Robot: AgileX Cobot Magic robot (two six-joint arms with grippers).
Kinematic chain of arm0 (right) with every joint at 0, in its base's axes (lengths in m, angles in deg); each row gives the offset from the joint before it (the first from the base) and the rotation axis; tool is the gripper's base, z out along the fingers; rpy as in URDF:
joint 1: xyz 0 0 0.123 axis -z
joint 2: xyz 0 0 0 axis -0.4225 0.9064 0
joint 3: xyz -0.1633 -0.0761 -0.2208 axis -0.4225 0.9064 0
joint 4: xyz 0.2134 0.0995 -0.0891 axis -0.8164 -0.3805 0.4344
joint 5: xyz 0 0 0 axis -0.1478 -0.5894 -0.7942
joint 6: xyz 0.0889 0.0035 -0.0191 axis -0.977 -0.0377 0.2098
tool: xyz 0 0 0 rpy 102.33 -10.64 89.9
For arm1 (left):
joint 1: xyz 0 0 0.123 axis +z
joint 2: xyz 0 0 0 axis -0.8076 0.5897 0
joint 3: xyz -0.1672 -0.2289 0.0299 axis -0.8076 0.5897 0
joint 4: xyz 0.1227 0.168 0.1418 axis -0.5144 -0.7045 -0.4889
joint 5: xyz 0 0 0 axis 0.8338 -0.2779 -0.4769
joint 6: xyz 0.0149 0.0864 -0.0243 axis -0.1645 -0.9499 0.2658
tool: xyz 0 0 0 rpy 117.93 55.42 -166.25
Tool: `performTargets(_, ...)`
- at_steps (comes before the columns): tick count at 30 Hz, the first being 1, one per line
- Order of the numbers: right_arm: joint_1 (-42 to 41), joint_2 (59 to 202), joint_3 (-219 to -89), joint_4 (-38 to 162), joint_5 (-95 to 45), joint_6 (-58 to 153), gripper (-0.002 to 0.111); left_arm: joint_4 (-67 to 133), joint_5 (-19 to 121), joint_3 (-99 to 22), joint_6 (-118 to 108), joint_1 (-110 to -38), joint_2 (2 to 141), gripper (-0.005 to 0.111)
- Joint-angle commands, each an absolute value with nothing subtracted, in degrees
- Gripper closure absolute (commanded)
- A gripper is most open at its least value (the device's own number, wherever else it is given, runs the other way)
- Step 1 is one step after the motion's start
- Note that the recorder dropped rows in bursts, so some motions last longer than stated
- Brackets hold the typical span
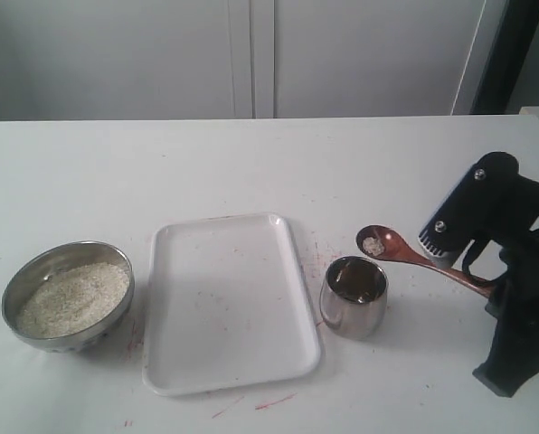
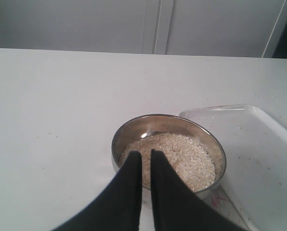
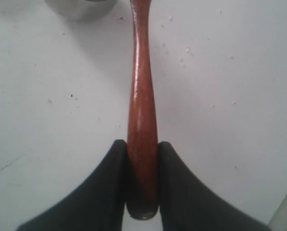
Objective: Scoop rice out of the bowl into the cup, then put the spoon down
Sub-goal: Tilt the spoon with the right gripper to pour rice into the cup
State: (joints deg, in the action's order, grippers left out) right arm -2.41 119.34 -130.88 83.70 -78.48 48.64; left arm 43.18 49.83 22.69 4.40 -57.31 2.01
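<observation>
While the right jaws clamp the spoon at its handle end, its scoop ahead sits beside the cup rim; left jaws, almost closed and empty, are held level well short of the bowl.

One wide round shiny steel bowl; one small rounded steel cup; one reddish-brown wooden spoon; one white rectangular tray.

No readable text, label, brand, number or sign in any view; bowl, cup, tray, spoon carry no lettering; red flecks on worktop form no characters.
</observation>
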Motion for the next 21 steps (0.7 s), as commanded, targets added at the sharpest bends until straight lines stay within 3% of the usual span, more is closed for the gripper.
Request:
performTargets(1,-2.1,119.5,-130.6,85.0,-77.9,49.8,0.108,43.7,50.0,22.5,4.5,-57.4,1.8,0.092)
performTargets(21,-2.5,119.5,-130.6,91.9,-77.2,58.5,0.108,43.7,50.0,22.5,4.5,-57.4,1.8,0.092)
